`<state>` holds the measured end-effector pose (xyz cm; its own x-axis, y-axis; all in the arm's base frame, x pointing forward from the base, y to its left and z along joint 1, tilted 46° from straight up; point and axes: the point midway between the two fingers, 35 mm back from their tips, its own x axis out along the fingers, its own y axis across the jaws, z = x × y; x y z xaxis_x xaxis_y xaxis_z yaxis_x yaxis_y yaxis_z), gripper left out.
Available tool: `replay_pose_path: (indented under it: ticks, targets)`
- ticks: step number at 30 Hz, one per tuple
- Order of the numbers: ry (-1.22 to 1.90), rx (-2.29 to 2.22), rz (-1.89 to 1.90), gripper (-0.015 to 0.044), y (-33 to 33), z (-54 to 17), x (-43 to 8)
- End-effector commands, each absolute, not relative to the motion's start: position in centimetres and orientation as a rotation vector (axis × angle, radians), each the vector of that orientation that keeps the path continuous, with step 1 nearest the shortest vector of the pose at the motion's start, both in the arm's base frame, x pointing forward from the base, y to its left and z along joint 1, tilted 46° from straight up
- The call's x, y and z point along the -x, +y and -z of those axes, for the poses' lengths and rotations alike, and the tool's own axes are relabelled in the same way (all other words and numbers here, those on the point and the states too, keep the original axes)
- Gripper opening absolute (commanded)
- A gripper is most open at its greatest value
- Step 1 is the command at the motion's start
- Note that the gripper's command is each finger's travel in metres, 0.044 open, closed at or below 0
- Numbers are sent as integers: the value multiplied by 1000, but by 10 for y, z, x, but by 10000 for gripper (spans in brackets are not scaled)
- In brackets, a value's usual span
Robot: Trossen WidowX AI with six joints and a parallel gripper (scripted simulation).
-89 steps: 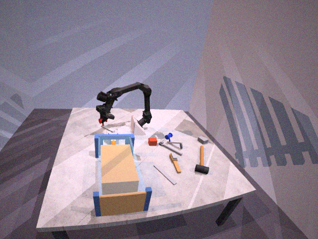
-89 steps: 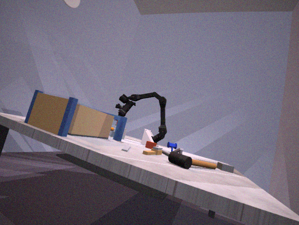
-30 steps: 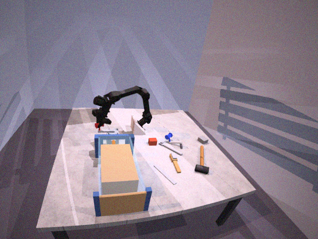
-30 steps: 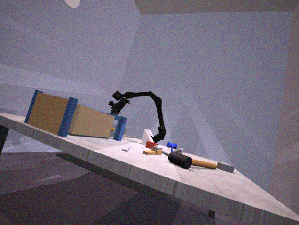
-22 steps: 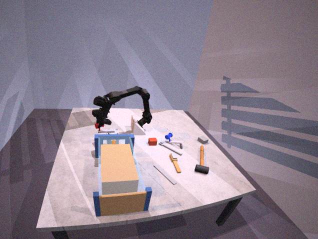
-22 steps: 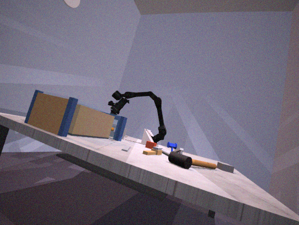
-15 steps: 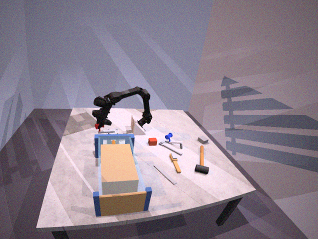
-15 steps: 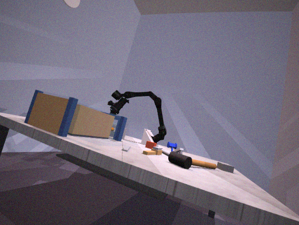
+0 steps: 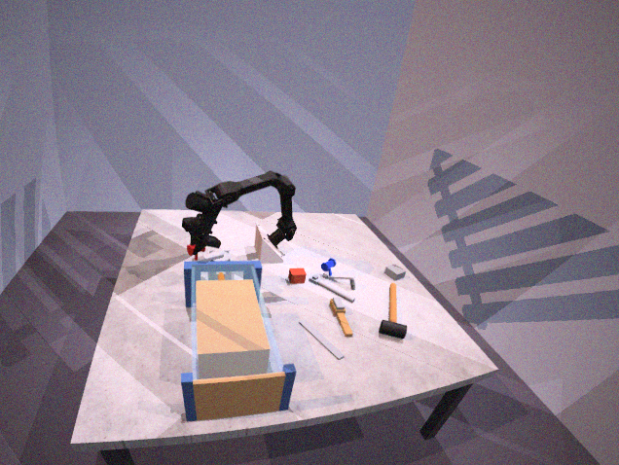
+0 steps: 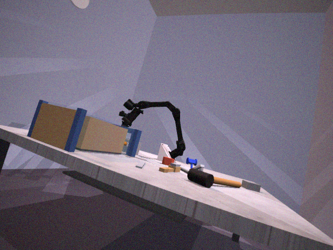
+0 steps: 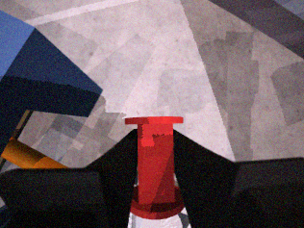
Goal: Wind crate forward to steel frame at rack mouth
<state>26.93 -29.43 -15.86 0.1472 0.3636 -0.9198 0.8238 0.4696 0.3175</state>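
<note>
My gripper [image 9: 199,247] [image 11: 152,133] is shut on the red grip of the winch handle [image 11: 155,182]. In the wrist view the grip stands between the fingers, with pale metal below it. The winch lies behind the blue frame [image 9: 220,263] [image 11: 48,71], mostly hidden; whether the key sits in its hole cannot be seen. The tan crate [image 9: 230,309] [image 10: 103,135] sits flat inside the clear-panelled cubby, with a gap between its front and the blue frame. An orange piece [image 9: 221,275] [image 10: 125,143] [image 11: 34,155] shows at that gap.
A wooden board [image 9: 239,397] [image 10: 53,125] closes the cubby's far end from the arm. A pale wedge [image 9: 265,247], red block [image 9: 296,275], blue-headed tool [image 9: 328,265], orange-handled tool [image 9: 343,319], thin strip [image 9: 320,339], black mallet [image 9: 392,329] and grey block [image 9: 395,271] are beside it.
</note>
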Motion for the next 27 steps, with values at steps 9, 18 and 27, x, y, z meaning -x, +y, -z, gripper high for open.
replay_pose_path:
  ticks: [9,18,27]
  targets:
    - [1446,-1133,419,0,-275,149,-291]
    - [1446,-1134,418,0,-268,143,-298]
    - [1446,-1135,417,0,-259,136,-305]
